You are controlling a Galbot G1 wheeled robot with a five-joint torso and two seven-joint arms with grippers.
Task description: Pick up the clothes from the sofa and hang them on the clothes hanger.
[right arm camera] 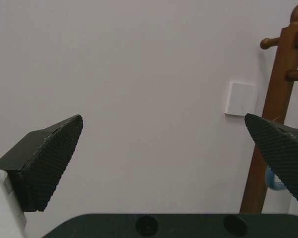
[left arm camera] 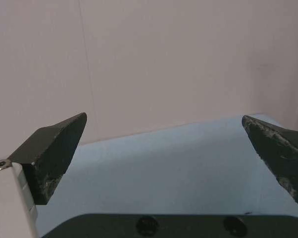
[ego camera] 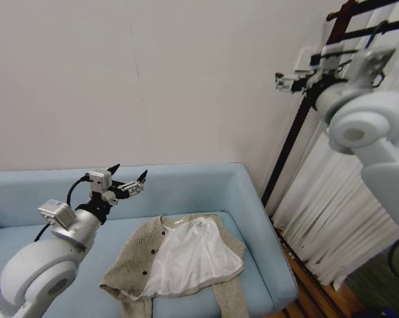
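1. Left gripper [ego camera: 128, 175]: I read it as spread wide with nothing between the jaws. It hangs over the left part of the sofa [ego camera: 186, 182], level with the backrest and pointing at the wall. The left wrist view confirms this: the left gripper [left arm camera: 164, 117] has both dark fingertips far apart, with pale blue sofa [left arm camera: 178, 163] and bare wall between them.

2. Cardigan [ego camera: 186, 255]: a beige knit with white lining lies flat and opened on the seat cushion, right of the left gripper and lower in the view, well apart from it. No gripper touches it. Both sleeves run off the bottom edge of the head view (their ends are cut off).

3. Right gripper [ego camera: 279, 82]: raised high on the right, near the top of the coat stand [ego camera: 292, 139]. From the head camera its fingers are too small to judge, and the arm's own white joint hides much of the stand. In the right wrist view the right gripper [right arm camera: 163, 117] is fully parted and empty, facing the wall.

4. Coat stand [right arm camera: 275, 124]: a brown wooden post with pegs, cut off at the frame edge. One finger crosses its middle, and a blue object [right arm camera: 272, 181] beside it is too hidden to identify.

5. A white wall plate [right arm camera: 240, 99] sits just beside the post.
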